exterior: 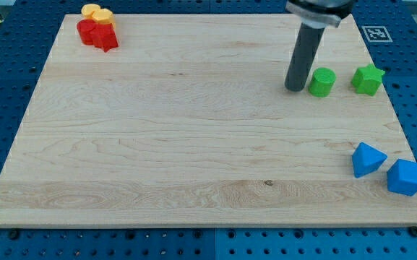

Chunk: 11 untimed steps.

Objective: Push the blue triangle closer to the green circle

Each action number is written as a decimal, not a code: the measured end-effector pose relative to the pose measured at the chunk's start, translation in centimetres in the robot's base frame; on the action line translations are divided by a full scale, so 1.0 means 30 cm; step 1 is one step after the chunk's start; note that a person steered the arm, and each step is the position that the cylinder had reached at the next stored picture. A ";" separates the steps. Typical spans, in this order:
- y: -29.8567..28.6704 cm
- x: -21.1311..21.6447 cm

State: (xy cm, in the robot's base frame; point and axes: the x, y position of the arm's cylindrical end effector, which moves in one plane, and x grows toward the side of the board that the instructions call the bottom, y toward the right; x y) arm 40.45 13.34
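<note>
Blocks we see at the board's corners and edge

Red blocks (98, 34) and yellow blocks (96, 13) top-left corner; green star (368, 79) right edge; blue cube (406, 178) bottom-right corner.

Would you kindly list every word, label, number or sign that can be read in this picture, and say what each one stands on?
No readable words, letters or numbers appear anywhere.
The only sign is a black-and-white square fiducial marker on the blue perforated table, just off the top right corner of the light wooden board; it is a pattern, not text.
The coloured blocks and the dark rod with my tip carry no markings.
</note>
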 end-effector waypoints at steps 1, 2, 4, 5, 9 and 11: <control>-0.010 0.196; -0.013 0.439; 0.171 0.714; 0.274 0.706; 0.302 0.511; 0.382 0.477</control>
State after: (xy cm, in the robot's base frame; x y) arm 54.75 24.79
